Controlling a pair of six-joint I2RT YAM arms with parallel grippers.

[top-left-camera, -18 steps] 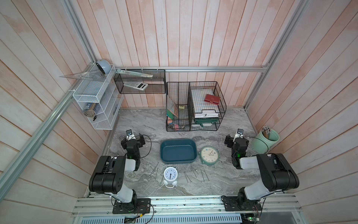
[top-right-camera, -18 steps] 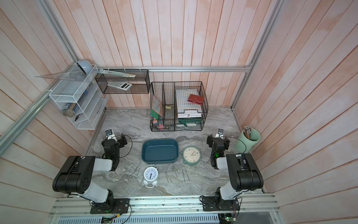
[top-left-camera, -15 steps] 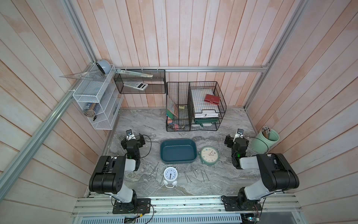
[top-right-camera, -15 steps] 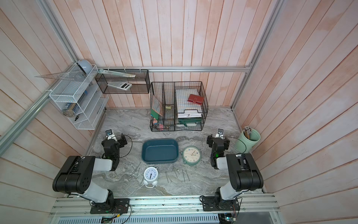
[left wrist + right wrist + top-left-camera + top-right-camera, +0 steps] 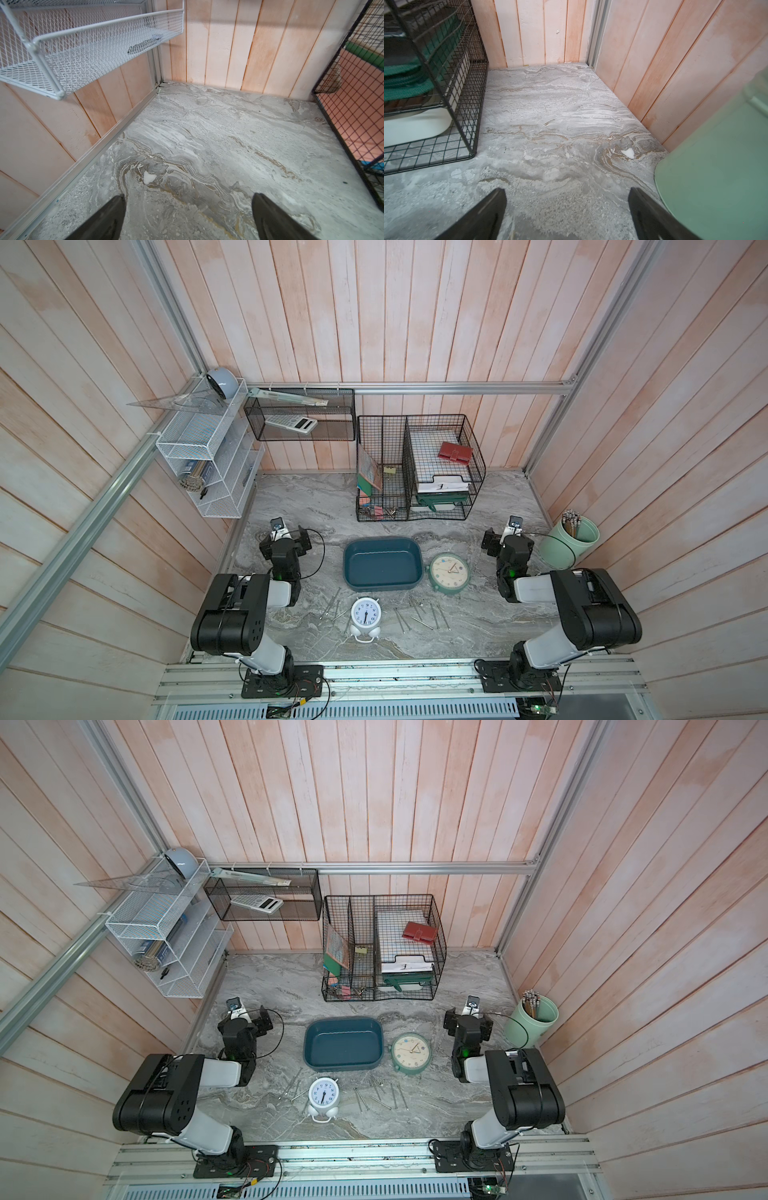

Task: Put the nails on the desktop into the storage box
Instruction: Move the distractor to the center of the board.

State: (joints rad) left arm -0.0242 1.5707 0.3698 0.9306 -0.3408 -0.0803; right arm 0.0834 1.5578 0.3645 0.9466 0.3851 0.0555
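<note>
Several thin grey nails [image 5: 419, 616] lie on the marble desktop [image 5: 478, 614] to the right of a white clock, and a few more nails [image 5: 332, 605] lie to its left; both top views show them [image 5: 380, 1096]. Just behind them sits the empty teal storage box [image 5: 380, 564] [image 5: 343, 1044]. My left gripper [image 5: 286, 537] [image 5: 188, 199] rests left of the box, open over bare marble. My right gripper [image 5: 505, 539] [image 5: 566, 192] rests right of the box, also open with nothing between its fingers. No nails show in either wrist view.
A white alarm clock [image 5: 365, 616] stands among the nails and a green clock [image 5: 449, 573] lies beside the box. A pale green cup [image 5: 573, 541] of pencils stands close to the right gripper. A black wire organiser [image 5: 419, 472] sits at the back, and a white mesh shelf [image 5: 208, 456] hangs on the left wall.
</note>
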